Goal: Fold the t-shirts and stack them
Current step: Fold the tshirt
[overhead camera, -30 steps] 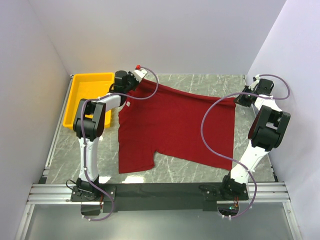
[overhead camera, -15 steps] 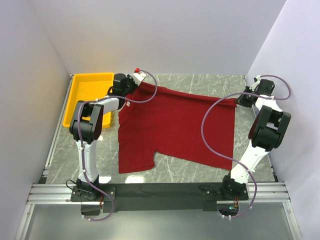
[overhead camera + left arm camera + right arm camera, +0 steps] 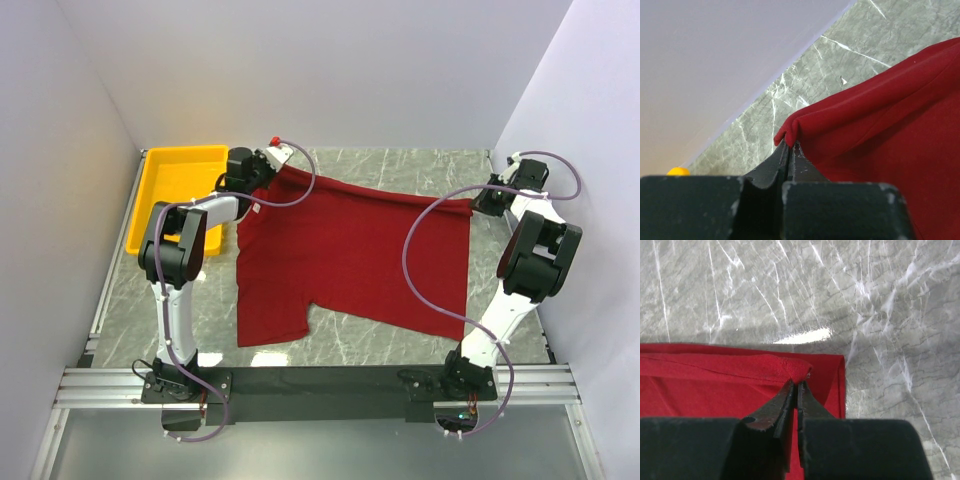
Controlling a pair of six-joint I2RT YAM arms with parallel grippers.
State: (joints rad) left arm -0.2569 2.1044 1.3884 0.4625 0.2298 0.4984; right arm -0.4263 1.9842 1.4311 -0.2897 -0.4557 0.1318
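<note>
Left elbow point(image 3: 178, 248) has swung slightly left; left gripper point(image 3: 789, 145) and right gripper point(image 3: 795, 385) each pinch shut a far shirt point(image 3: 350, 260) corner, release looks next: open both grippers, let go.

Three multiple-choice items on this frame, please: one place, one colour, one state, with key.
1. Where does the yellow tray lie? A) far left of the table B) near right C) under the shirt
2. What colour is the t-shirt? A) blue B) dark red C) white
3. The left gripper is: A) open over the tray B) shut on the t-shirt C) empty on the table
Key: A, it sits in the far-left corner; B, red in every view; B, it pinches a cloth fold.
</note>
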